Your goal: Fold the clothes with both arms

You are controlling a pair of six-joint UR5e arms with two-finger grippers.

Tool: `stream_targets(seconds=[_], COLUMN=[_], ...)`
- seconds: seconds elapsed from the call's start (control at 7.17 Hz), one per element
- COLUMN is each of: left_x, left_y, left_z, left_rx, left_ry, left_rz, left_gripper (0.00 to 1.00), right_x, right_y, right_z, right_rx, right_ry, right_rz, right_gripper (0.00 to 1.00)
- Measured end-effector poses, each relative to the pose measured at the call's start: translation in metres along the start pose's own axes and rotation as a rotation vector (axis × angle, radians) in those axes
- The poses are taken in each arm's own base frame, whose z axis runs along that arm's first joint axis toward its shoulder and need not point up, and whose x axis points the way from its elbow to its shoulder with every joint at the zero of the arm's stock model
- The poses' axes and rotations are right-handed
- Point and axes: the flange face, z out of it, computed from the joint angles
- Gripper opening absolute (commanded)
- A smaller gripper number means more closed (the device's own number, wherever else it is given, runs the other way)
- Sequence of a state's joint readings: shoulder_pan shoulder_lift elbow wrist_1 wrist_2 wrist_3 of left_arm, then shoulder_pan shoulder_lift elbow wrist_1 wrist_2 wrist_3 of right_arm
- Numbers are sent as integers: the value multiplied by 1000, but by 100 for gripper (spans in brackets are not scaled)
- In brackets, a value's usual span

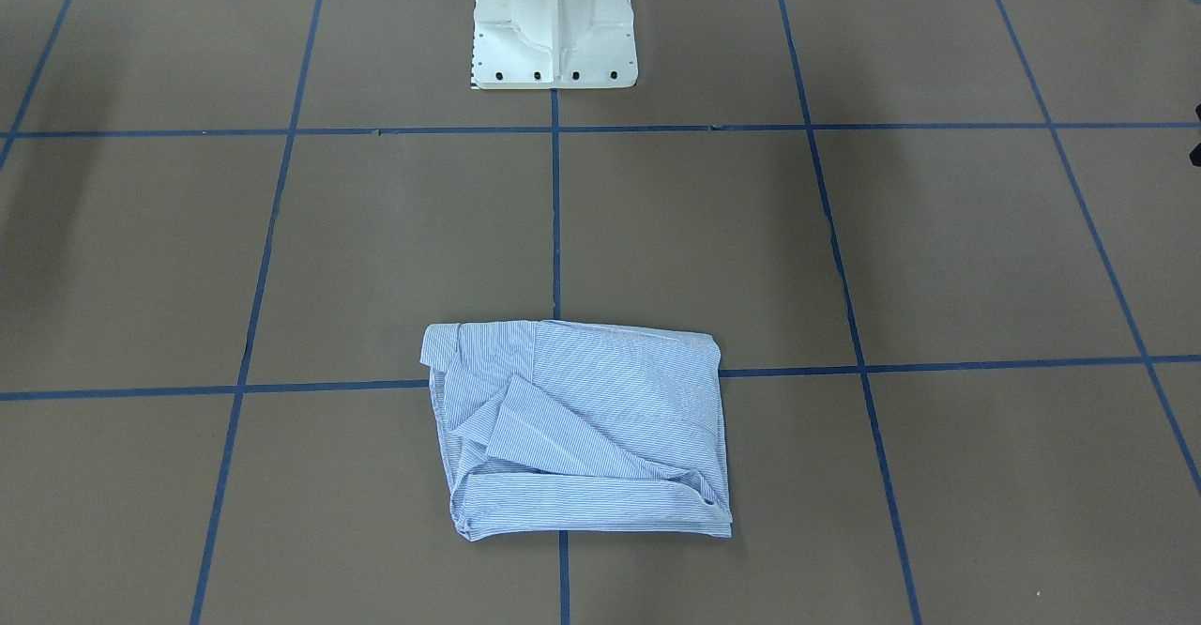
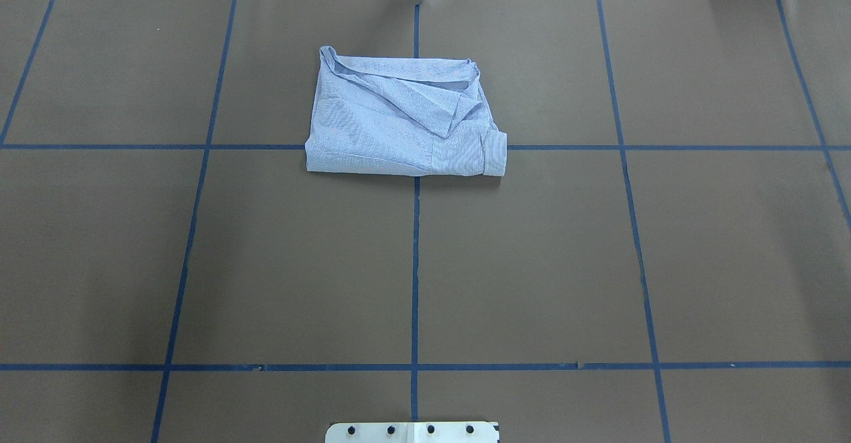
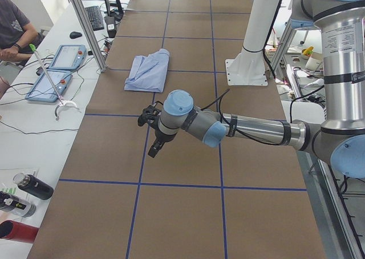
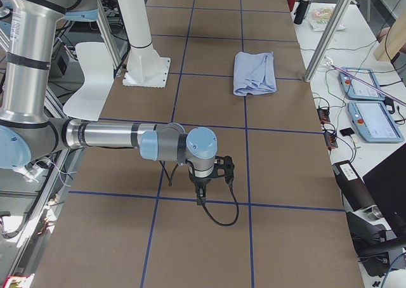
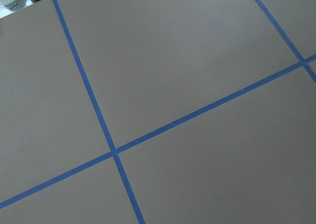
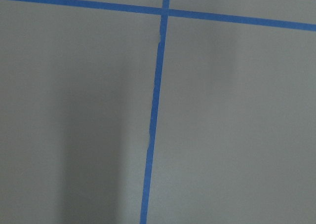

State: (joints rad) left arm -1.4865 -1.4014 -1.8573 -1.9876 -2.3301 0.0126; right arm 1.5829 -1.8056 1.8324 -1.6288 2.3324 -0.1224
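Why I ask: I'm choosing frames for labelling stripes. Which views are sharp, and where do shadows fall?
Front-facing: the shirt is sharp and its stripes are readable, with soft shadow bands across the table. Overhead: even light, crisp folds. Left wrist: the tape is crisp, with no glare. Right wrist: slightly soft, with a broad shadow down its left half.

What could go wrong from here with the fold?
1. The top flap of the shirt lies loose and diagonal; another grasp could drag it open.
2. The shirt sits toward the table's far edge, away from the pedestal, so the left arm and right arm would likely need a long stretch.
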Motion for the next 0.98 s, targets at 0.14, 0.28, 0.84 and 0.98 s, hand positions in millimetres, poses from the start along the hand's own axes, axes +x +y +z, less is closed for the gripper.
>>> stream_targets(seconds=[0.14, 0.28, 0.84, 0.98], left_x=[2, 4, 10, 10], left_y=[-2, -4, -10, -11], left_z=[-2, -4, -8, -8], left_rx=[5, 10, 23, 23], left_ry=[0, 1, 4, 4], left_rz=[4, 9, 25, 26], left_gripper=[99, 99, 99, 99], right_x=[0, 0, 9, 12], right_y=[-1, -3, -13, -17], right_z=[0, 0, 12, 18], right_rx=[1, 9, 96, 103], right_ry=[-3, -3, 7, 5], right_rz=[-2, -13, -102, -114], right_gripper=[100, 100, 100, 100])
